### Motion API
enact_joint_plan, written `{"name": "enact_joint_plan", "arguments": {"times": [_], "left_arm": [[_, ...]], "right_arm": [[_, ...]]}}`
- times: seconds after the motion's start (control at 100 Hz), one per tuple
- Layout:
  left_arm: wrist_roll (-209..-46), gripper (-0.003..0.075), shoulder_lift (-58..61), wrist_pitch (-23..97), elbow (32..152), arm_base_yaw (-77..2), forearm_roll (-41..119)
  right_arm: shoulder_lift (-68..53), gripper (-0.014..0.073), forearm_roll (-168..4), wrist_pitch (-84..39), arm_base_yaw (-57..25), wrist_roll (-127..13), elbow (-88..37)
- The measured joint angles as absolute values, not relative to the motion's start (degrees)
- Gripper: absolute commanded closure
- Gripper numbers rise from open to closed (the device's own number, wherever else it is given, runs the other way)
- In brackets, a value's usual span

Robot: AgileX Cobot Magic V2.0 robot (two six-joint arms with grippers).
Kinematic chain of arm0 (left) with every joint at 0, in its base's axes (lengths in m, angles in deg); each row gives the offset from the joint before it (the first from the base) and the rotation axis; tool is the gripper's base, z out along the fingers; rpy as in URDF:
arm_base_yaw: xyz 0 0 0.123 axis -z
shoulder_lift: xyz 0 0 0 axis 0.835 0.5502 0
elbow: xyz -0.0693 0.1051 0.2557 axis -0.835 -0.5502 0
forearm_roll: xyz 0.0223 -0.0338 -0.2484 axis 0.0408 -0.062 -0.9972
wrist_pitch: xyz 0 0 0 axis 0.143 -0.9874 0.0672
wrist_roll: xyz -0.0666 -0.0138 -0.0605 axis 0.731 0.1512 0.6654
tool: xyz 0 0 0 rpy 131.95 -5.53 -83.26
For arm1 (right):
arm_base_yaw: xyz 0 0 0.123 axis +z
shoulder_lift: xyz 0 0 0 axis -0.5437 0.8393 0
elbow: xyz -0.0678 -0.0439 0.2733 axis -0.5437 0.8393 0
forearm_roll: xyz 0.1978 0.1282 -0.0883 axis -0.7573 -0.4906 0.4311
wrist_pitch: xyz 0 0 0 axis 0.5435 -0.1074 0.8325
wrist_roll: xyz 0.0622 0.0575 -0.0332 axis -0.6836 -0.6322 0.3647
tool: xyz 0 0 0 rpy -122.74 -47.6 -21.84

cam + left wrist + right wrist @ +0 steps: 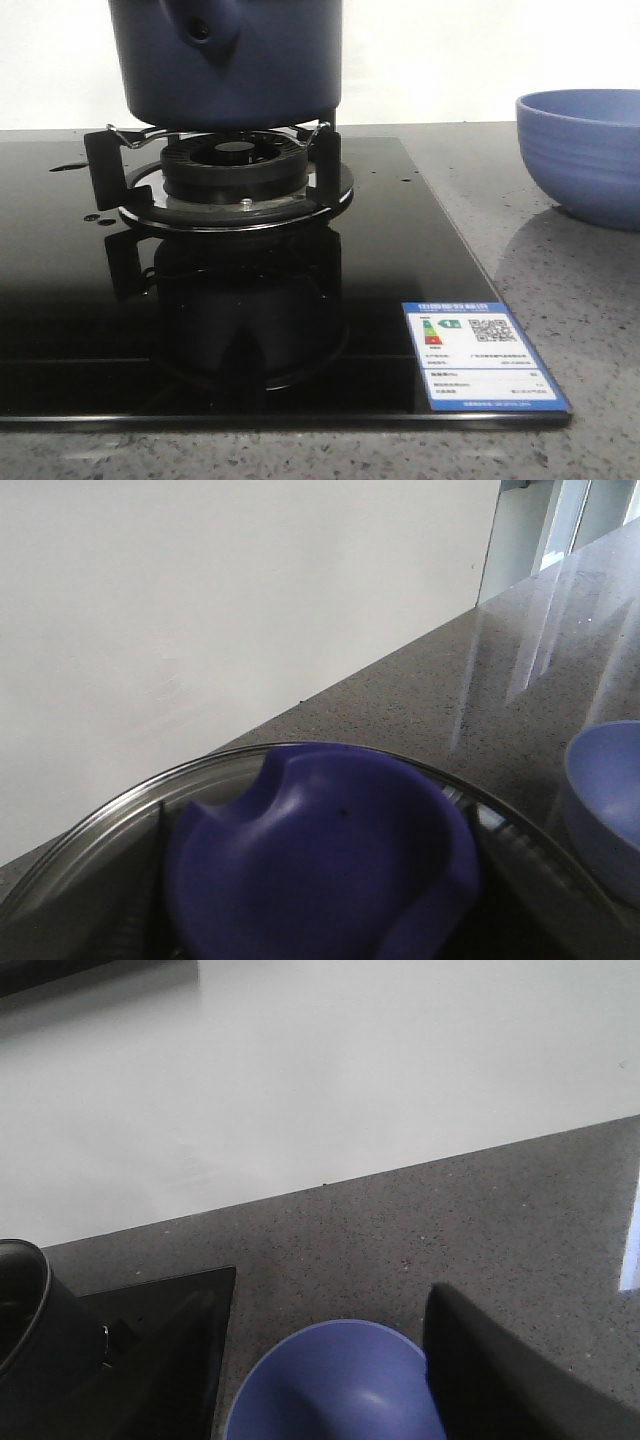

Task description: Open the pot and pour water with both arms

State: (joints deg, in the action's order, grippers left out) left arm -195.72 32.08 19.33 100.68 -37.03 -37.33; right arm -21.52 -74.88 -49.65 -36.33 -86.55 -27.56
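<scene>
Front view, surface: a grey speckled stone counter [560, 290] carries a glossy black glass hob [120, 300] that mirrors the burner; a few droplets lie on the glass at the left.
Front view, room: a plain pale wall [450, 60] stands behind the counter.
Front view, pot: the pot [225, 60], dark navy, sits on the black pan supports over the round burner [235, 165]; its side stub with the small hole faces the camera; its top is cut off by the frame.
Front view, bowl: a lighter blue ribbed bowl [585, 150] stands on the counter, well apart to the right of the hob.
Front view, writing: a blue-edged energy label [480, 355] with a QR code is stuck on the hob's near right corner; its print is too small to read.
Front view, arms: neither arm shows.
Left wrist view, surface and room: the same grey counter [480, 680] runs along a white wall towards a bright opening.
Left wrist view, lid: a blue knob [320, 865] on a glass lid with a metal rim [130, 795] fills the foreground; the bowl [605, 800] is at the edge.
Left wrist view, left gripper: two dark, blurred fingers show at the bottom, one on each side of the blue knob.
Right wrist view, surface: counter [450, 1220], white wall, a corner of the hob [150, 1305] and the pot's dark rim [20, 1300].
Right wrist view, right gripper [320, 1370]: two dark fingers [500, 1370] spread wide apart, poised above the bowl [335, 1385], which shows between them; they hold nothing.
</scene>
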Motion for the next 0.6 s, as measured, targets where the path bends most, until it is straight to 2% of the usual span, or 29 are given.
{"name": "enact_joint_plan", "arguments": {"times": [0.3, 0.38, 0.48, 0.56, 0.6], "left_arm": [[-192.5, 0.0227, 27.9, 19.6, 100.8, -38.4, -37.3], [-189.2, 0.0255, 24.1, 19.6, 100.8, -40.4, -36.5], [-182.9, 0.0397, 18.0, 19.5, 99.2, -43.5, -31.7], [-177.8, 0.0563, 11.8, 19.2, 96.4, -46.5, -26.7], [-175.6, 0.0646, 7.9, 19.2, 94.2, -47.7, -24.4]], "right_arm": [[-21.5, 0.0193, -75.0, -49.8, -36.3, -86.6, -27.6], [-21.5, 0.0273, -75.0, -49.8, -36.3, -86.4, -27.6], [-22.2, 0.0458, -75.0, -49.8, -36.3, -84.4, -26.6], [-23.7, 0.0629, -75.0, -49.6, -36.3, -81.9, -24.3], [-24.9, 0.066, -75.0, -49.4, -36.3, -80.4, -22.9]]}}
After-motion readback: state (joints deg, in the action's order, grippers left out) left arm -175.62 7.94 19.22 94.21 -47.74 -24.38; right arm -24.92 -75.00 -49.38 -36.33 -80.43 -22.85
